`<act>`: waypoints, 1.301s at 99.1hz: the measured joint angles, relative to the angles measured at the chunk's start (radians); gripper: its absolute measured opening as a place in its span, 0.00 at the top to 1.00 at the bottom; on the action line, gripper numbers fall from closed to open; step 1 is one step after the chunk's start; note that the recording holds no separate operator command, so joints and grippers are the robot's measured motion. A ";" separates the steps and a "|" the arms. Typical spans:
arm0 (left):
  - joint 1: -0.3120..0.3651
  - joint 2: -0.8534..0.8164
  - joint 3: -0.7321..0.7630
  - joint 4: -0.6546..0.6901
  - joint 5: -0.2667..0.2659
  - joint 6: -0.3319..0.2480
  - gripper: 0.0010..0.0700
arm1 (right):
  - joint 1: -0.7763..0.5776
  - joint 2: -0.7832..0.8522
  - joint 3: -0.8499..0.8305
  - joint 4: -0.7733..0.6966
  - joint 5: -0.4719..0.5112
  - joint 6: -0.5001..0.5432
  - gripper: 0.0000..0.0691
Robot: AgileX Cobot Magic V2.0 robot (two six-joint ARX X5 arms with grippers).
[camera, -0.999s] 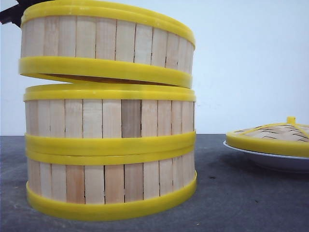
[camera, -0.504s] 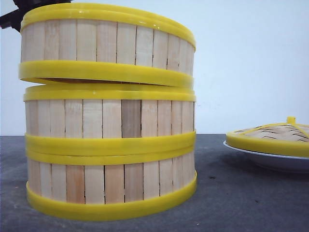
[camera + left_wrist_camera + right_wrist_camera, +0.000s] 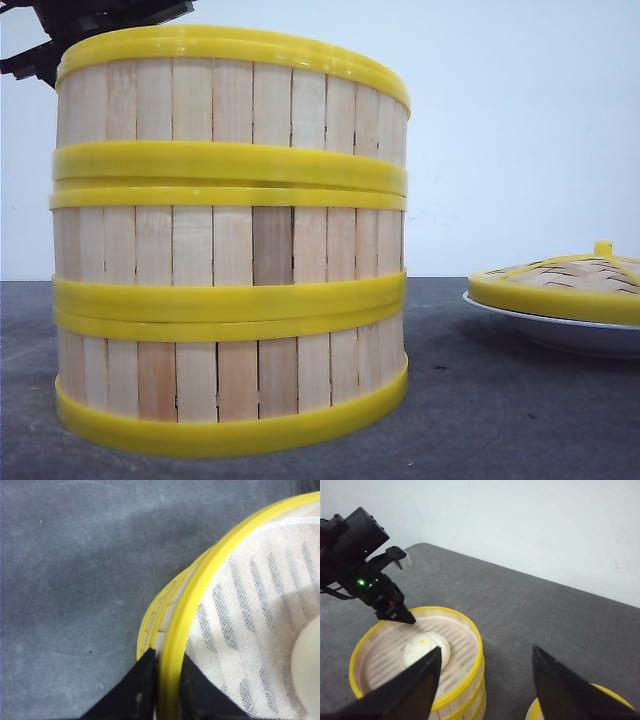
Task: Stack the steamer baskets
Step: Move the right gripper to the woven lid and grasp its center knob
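Note:
Three steamer baskets stand stacked in one column on the grey table: the top one (image 3: 230, 110), the middle one (image 3: 230, 240) and the bottom one (image 3: 230, 375). The top basket's lower rim rests level on the middle basket. My left gripper (image 3: 167, 655) is shut on the yellow rim (image 3: 200, 585) of the top basket, one finger outside the wall and one inside. From the right wrist the left gripper (image 3: 395, 612) shows at the far edge of that basket (image 3: 465, 625). A white bun (image 3: 426, 647) lies inside on a cloth liner. My right gripper (image 3: 486, 647) hangs open above the table beside the stack, holding nothing.
To the right of the stack a domed woven lid (image 3: 570, 280) with a yellow rim and knob lies on a white plate (image 3: 560, 330). The lid's rim (image 3: 610, 692) also shows under my right finger. A pale wall stands behind the table.
The top basket, held tilted above the stack earlier, has come down and now sits flat on the middle basket. The left gripper has come down with it.

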State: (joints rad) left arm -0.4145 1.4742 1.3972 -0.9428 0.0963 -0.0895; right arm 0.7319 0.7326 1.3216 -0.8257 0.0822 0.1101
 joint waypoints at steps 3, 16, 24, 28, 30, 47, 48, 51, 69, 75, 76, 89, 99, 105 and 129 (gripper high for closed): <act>0.000 0.000 0.000 0.000 0.000 0.000 0.97 | 0.000 0.000 0.000 0.000 0.000 0.000 0.50; 0.000 0.000 0.000 -0.001 0.001 -0.002 0.95 | 0.000 0.000 0.000 0.000 0.000 0.000 0.50; 0.000 0.000 0.000 0.000 0.006 -0.004 0.84 | 0.000 0.000 0.000 0.000 0.000 0.000 0.50; 0.000 0.000 0.000 0.000 0.006 -0.004 0.77 | 0.000 0.000 0.000 0.000 0.000 0.001 0.50; 0.000 0.000 0.000 0.000 0.007 -0.004 0.74 | 0.000 0.000 0.000 0.000 0.000 0.001 0.50; 0.000 0.000 0.000 0.001 0.006 -0.004 0.62 | 0.000 0.000 0.000 -0.001 0.000 0.001 0.42; 0.000 0.000 0.000 0.002 0.006 -0.004 0.62 | 0.000 0.000 0.000 -0.001 0.001 0.002 0.42; 0.000 0.000 0.000 0.006 0.006 -0.004 0.61 | 0.000 0.000 0.000 -0.002 0.005 0.002 0.41; 0.000 -0.074 -0.003 0.094 0.006 -0.004 0.61 | 0.000 0.011 0.000 -0.054 0.088 0.002 0.39; 0.000 -0.142 -0.003 0.145 0.006 -0.004 0.61 | 0.000 0.025 0.000 -0.080 0.123 0.004 0.39; 0.000 -0.154 -0.003 0.154 0.006 -0.004 0.61 | 0.000 0.028 0.000 -0.085 0.129 0.004 0.39; 0.000 -0.320 -0.003 0.260 0.005 -0.004 0.61 | -0.020 0.083 0.000 -0.130 0.182 0.027 0.39; 0.000 -0.425 -0.001 0.285 -0.023 -0.004 0.61 | -0.053 0.138 0.000 -0.146 0.179 0.029 0.39; 0.000 -0.476 -0.001 0.277 -0.046 -0.003 0.62 | -0.077 0.175 0.000 -0.150 0.166 0.030 0.39; 0.000 -0.645 -0.020 0.188 -0.071 0.004 0.62 | -0.218 0.336 0.000 -0.149 0.132 0.029 0.41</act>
State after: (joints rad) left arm -0.4145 0.8295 1.3773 -0.7544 0.0250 -0.0853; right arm 0.5140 1.0683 1.3212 -0.9749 0.2146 0.1394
